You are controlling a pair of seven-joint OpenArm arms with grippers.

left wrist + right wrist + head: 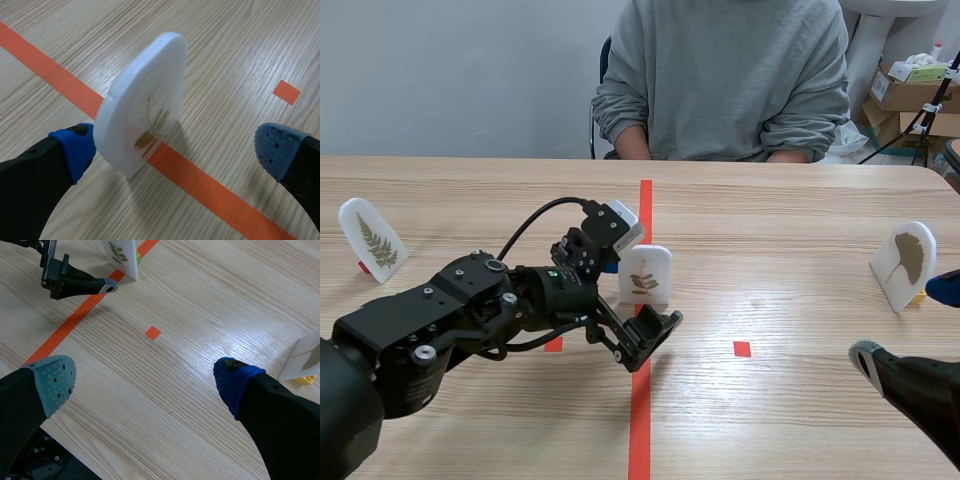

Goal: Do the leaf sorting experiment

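A white leaf card (647, 270) with a brown compound leaf stands upright on the red centre line. My left gripper (638, 297) is open around it. In the left wrist view the card (145, 105) stands between the fingers; one blue pad (75, 150) is right at its edge and the other pad (277, 147) is well clear. A fern card (372, 240) stands at the far left and a ginkgo card (905, 262) at the far right. My right gripper (908, 325) is open and empty at the right, near the ginkgo card (307, 355).
A person in a grey sweatshirt (720, 75) sits across the table, forearms at the far edge. Cardboard boxes (910, 95) stand behind at the right. A small red tape square (742, 348) marks the table between the arms.
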